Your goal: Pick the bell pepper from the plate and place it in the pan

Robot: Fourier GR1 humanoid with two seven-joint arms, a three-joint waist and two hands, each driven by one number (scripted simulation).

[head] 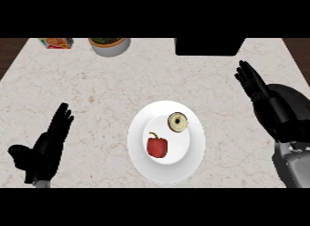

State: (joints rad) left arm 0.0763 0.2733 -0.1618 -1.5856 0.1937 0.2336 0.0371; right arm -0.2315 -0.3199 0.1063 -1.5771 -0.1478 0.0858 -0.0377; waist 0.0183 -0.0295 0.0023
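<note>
Pan (299,115): right hand (254,84) and forearm lie over it, only dark rounded body shows; inside not visible.

Black box (209,46) at far edge of tabletop (85,88): upper part cut by frame, kind cannot tell.

Small packet (56,43) at far left: top cut, print too small to read.

White bowl (109,46): far rim cut, green content unclear.

Left hand (43,148): wrist cut by lower edge.

Small round thing (177,122) on plate (183,174): too small to name.

counter (85,88): pale marble, matt | plate (183,172): white, glossy | pepper (158,147): shiny
</note>
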